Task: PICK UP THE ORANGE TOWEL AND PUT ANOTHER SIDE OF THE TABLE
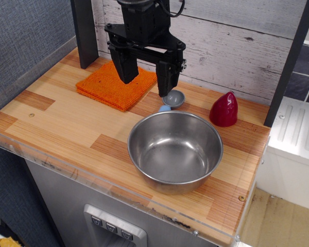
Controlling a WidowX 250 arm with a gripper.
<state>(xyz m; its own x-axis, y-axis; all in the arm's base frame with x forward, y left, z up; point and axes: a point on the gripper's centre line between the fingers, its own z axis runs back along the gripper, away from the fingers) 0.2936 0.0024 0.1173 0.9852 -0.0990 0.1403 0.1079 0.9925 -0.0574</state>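
We see the gripper (145, 82) hanging with its two fingers spread wide and nothing between them, above the right edge of the towel (115, 85). The towel lies folded flat at the table's (62, 128) back left. A steel bowl (175, 150) sits front right, a small grey cup (174, 99) and a red object (224, 109) behind it.
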